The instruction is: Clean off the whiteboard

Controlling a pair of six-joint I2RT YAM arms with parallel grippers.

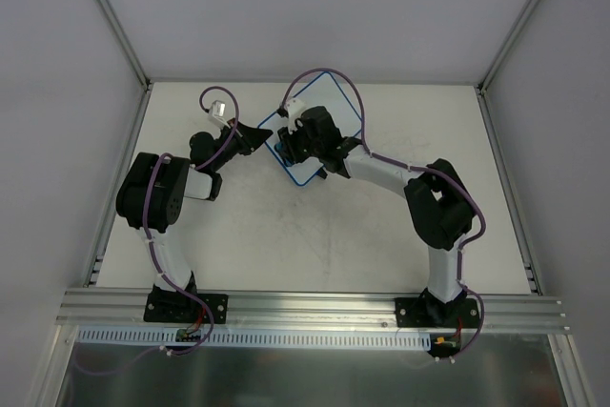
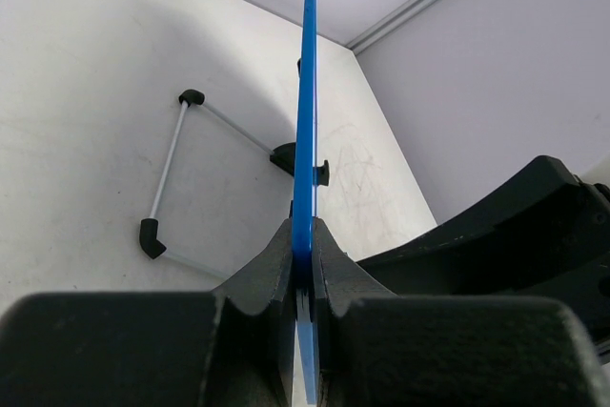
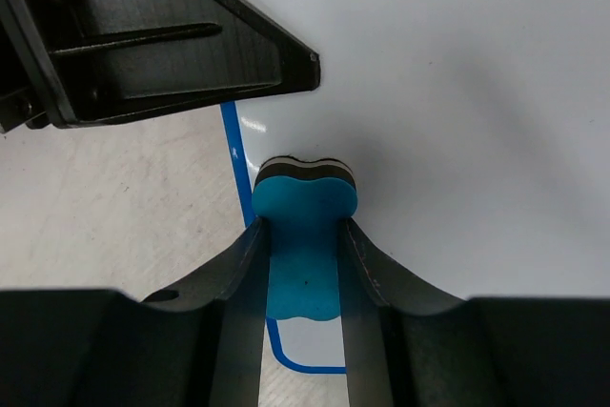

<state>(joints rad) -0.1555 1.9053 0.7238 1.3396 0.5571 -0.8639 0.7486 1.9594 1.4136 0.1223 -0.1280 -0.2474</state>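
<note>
Whiteboard (image 3: 457, 92) rim is clamped in your left gripper (image 2: 303, 259), likely to steady it. Your right gripper (image 3: 303, 235) pinches the blue eraser (image 3: 305, 202) against the board's face beside that rim, set for wiping. Board's near the table's (image 1: 286, 235) far edge, about centre.

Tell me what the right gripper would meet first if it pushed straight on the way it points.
The whiteboard: the blue eraser clamped in the right gripper points at its white face near the blue rim, seemingly in contact, though depth is unclear.
</note>
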